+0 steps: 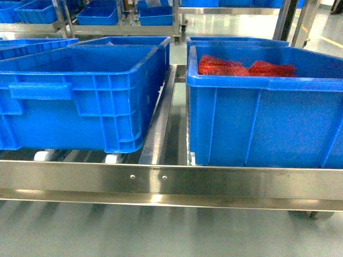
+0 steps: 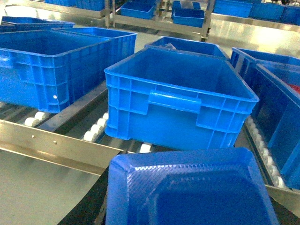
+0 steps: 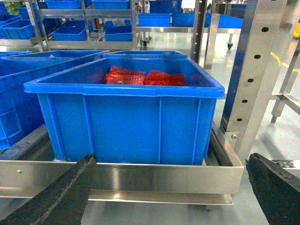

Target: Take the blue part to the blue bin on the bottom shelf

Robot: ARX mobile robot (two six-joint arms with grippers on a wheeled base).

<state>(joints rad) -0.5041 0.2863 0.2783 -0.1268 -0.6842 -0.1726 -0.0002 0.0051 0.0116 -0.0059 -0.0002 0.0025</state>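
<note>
The blue part (image 2: 187,187), a ribbed blue plastic tray, fills the bottom of the left wrist view close to the camera and hides my left gripper's jaws. Only a dark finger (image 2: 89,206) shows at its left edge, so the gripper appears shut on it. Just beyond the part, an empty blue bin (image 2: 178,98) (image 1: 80,91) stands on the bottom shelf behind the shiny front rail (image 2: 56,140) (image 1: 214,182). My right gripper (image 3: 171,161) is open and holds nothing, facing the rail (image 3: 164,176). Neither gripper shows in the head view.
A second blue bin (image 1: 262,107) (image 3: 126,108) with red parts (image 1: 241,68) sits to the right on the shelf. More blue bins stand left and behind. White rollers (image 2: 93,131) line the shelf. A perforated steel post (image 3: 251,70) rises at the right.
</note>
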